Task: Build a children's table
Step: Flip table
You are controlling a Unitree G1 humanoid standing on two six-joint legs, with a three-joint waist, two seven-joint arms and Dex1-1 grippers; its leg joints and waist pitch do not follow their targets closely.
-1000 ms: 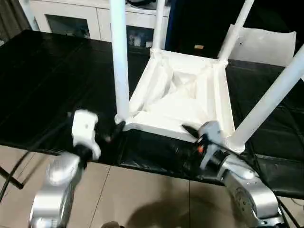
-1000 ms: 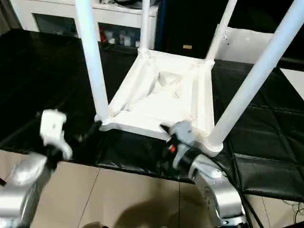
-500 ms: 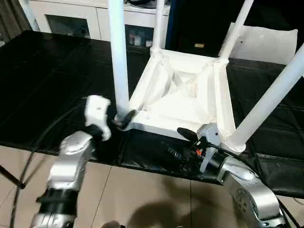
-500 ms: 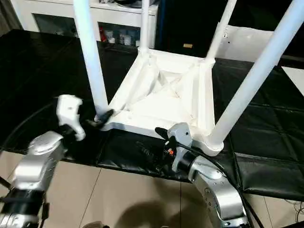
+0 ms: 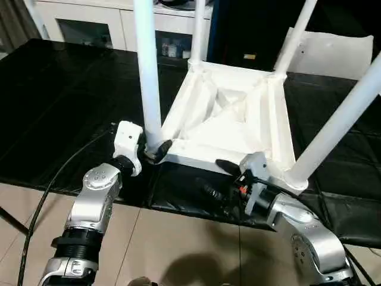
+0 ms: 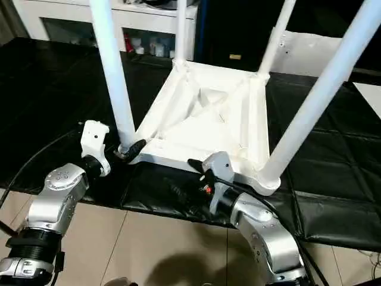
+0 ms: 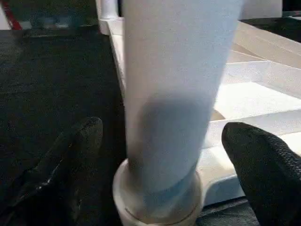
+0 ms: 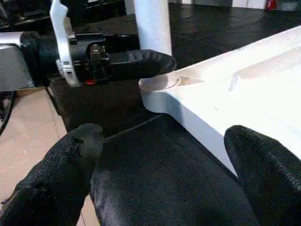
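Note:
The children's table stands upside down on the black-covered bench: its white ribbed tabletop [image 5: 232, 128] lies flat, with legs rising from the corner sockets. My left gripper [image 5: 158, 149] is open at the base of the near-left leg [image 5: 147, 77]. In the left wrist view its fingers [image 7: 80, 141] stand on either side of that leg [image 7: 174, 94], apart from it. My right gripper [image 5: 215, 177] is open and empty, low in front of the tabletop's near edge [image 8: 207, 122], left of the near-right leg [image 5: 339, 125]. The right wrist view also shows the left gripper [image 8: 141, 61] at the leg.
The black cover [image 5: 59, 101] ends at the bench's front edge just under both grippers, with tiled floor [image 5: 178, 238] below. A white cabinet [image 5: 101, 24] stands behind, and a white flat bag [image 5: 333, 53] lies at the back right. A black cable [image 5: 47, 185] hangs by my left arm.
My left arm has swung in from the left, and its gripper has come to the base of the near-left leg. The right gripper has shifted slightly left along the front edge.

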